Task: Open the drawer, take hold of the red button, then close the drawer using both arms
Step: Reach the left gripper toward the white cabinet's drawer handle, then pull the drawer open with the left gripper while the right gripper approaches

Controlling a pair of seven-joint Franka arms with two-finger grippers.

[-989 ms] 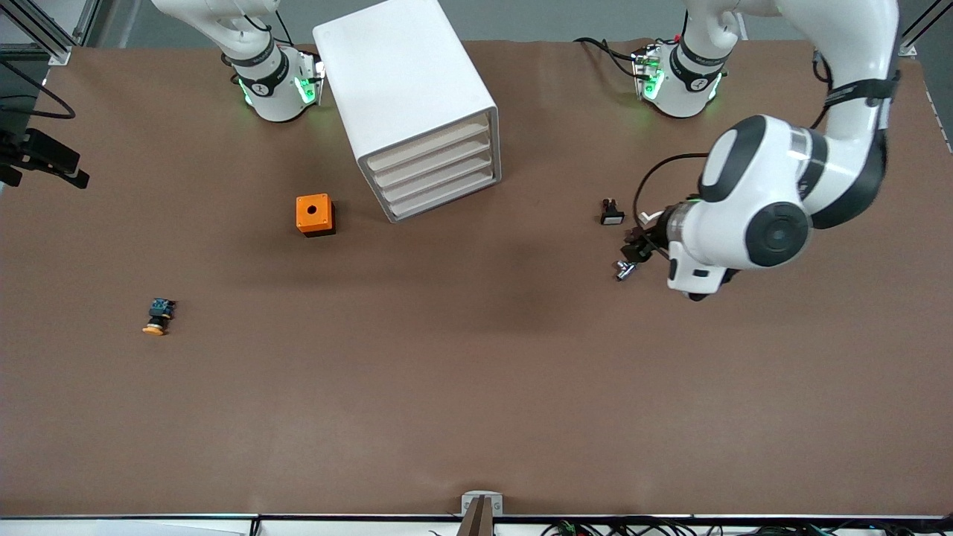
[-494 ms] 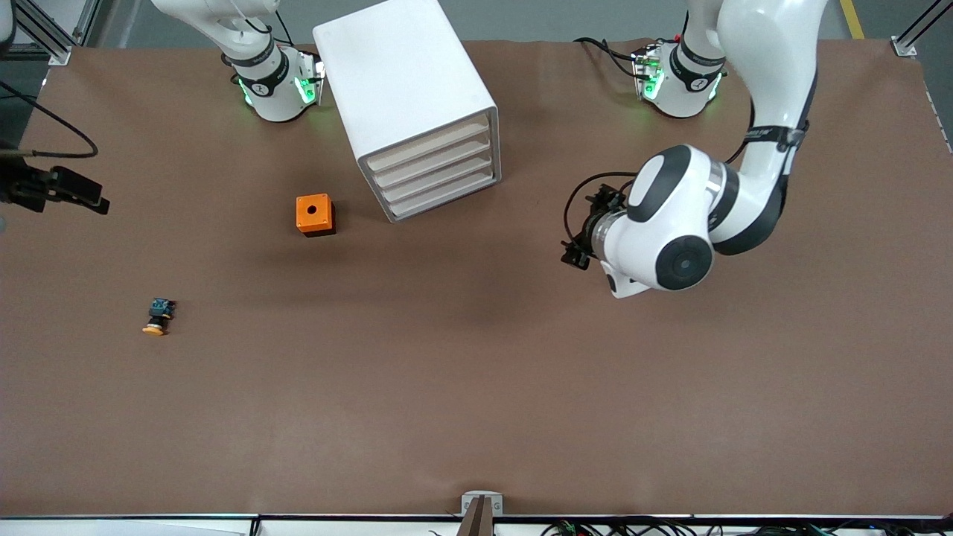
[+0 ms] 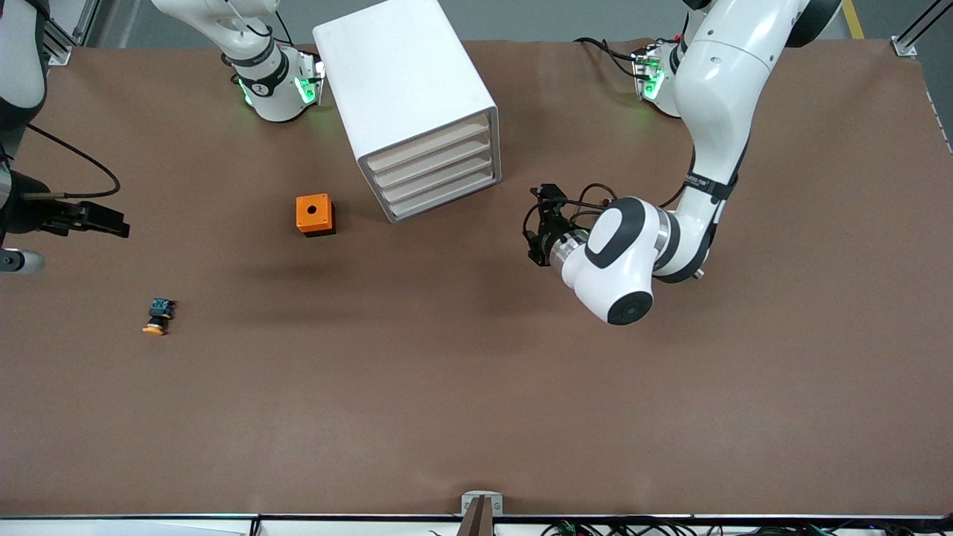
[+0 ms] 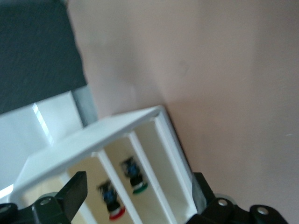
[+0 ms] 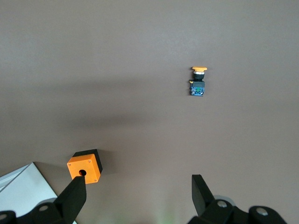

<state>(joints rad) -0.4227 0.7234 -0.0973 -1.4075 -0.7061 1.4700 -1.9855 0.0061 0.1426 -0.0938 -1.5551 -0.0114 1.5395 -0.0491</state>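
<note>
The yellow-capped button [image 3: 155,317] lies nearest you, toward the right arm's end of the table. The left gripper [image 3: 536,222] has swung in over bare brown table in front of the cabinet [image 3: 402,82] — jaws spread wide, holding nothing — so the pull looks next. The matte orange box [image 3: 315,214] sits beside the cabinet. The red-capped button [image 4: 112,206] shows inside a still-closed drawer [image 4: 96,177], smooth and cream-white. The right gripper [image 3: 112,223] has edged in over the table's edge — spread wide, empty.
</note>
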